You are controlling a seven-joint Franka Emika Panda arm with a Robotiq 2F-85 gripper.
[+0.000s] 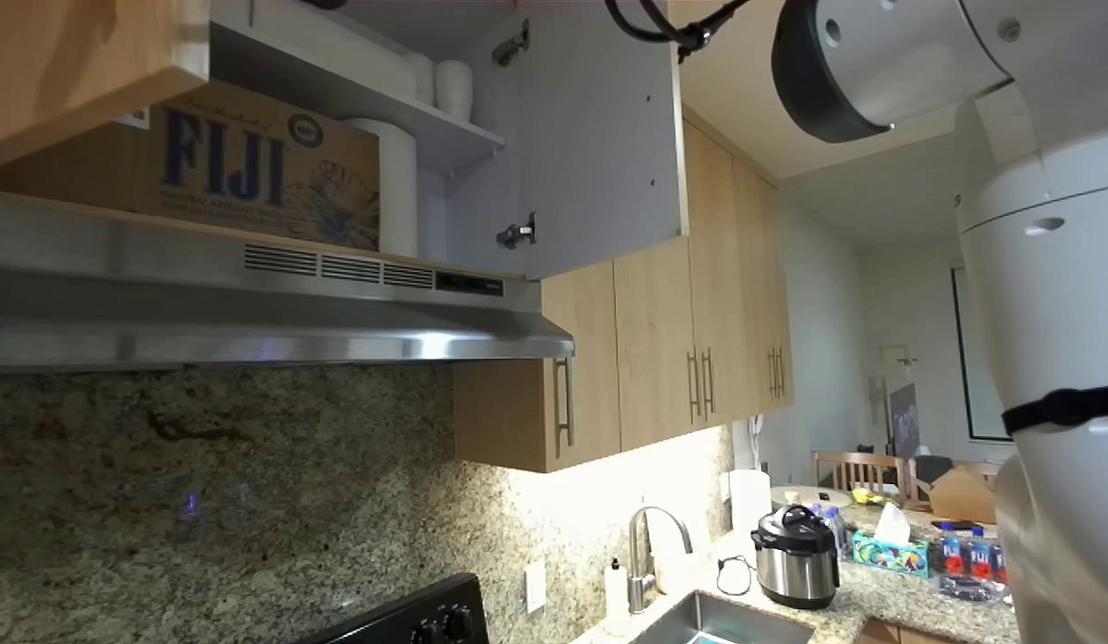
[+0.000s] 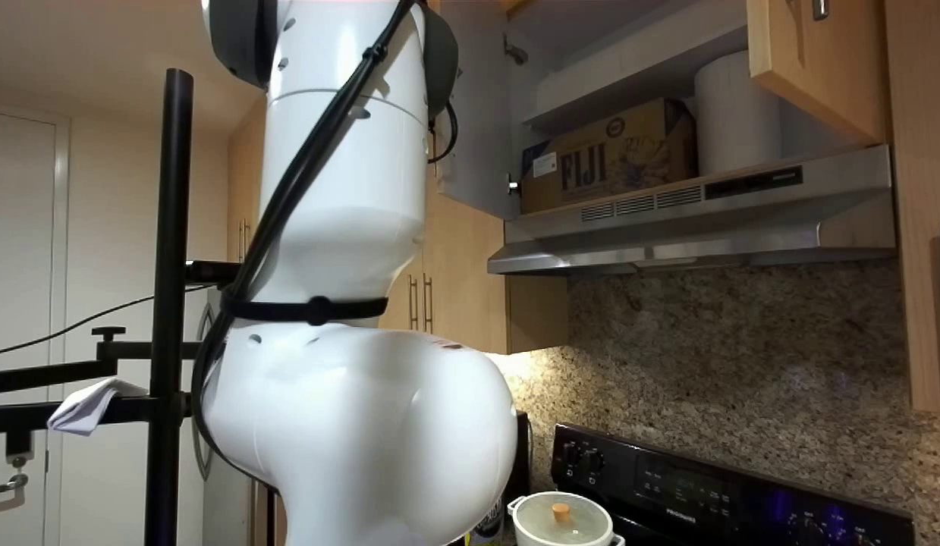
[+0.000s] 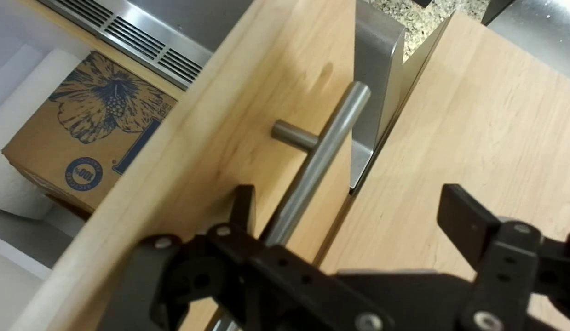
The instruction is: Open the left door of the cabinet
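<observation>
The left door (image 3: 248, 119) is a light honey-wood panel and stands partly open in the wrist view, with the cabinet's inside showing beyond its edge. Its brushed-metal bar handle (image 3: 308, 179) crosses the middle. The door's wood face also shows at the top left in an exterior view (image 1: 88, 72); its pale inner face shows in an exterior view (image 2: 477, 129). The cabinet has a white shelf (image 1: 357, 80). My gripper (image 3: 347, 191) is open with the handle between its fingers, nearer one finger. I cannot tell whether they touch. The gripper is not visible in the exterior views.
The right door (image 1: 598, 134) is open too. A FIJI box (image 1: 258, 170) and a white roll (image 1: 397, 188) stand inside. The range hood (image 1: 276, 331) lies below. A neighbouring wood cabinet face (image 3: 492, 138) is close beside my gripper. A pot (image 2: 562, 519) stands below.
</observation>
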